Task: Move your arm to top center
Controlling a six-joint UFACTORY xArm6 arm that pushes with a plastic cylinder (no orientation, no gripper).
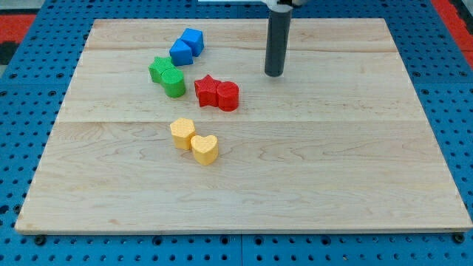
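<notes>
Tabletop (295, 185) – pale wooden board, fills most of the view, sits on a blue perforated base (22, 111) visible round its edges. Red patches at the view's top corners, too cropped to identify.

Dark rod (277, 41) comes down from the view's top edge, upright, a white fitting just showing at its upper end. My tip (274, 74) rests on the board near top center, slightly toward the view's right of the midline. No end effector on this arm, only the rod – so nothing to read as released or clenched; it holds nothing and touches no block.

Blocks all lie at roughly 8 to 10 o'clock from my tip, in four same-colour pairs, each pair touching:
- Red star (207, 90) and red cylinder (228, 96), closest to my tip, at about 8 o'clock, near but apart from it.
- Green pair: one green block (160, 69) with a lobed shape I cannot make out, one green cylinder-like block (174, 83) at its 4 o'clock. Both at about 9 o'clock from my tip, farther out than the reds.
- Blue cube (193, 39) and second blue block (180, 52), at about 10 o'clock from my tip, just above the greens.
- Yellow hexagon-like block (182, 132) and yellow heart (205, 148), at about 7 o'clock, well apart from my tip.
</notes>
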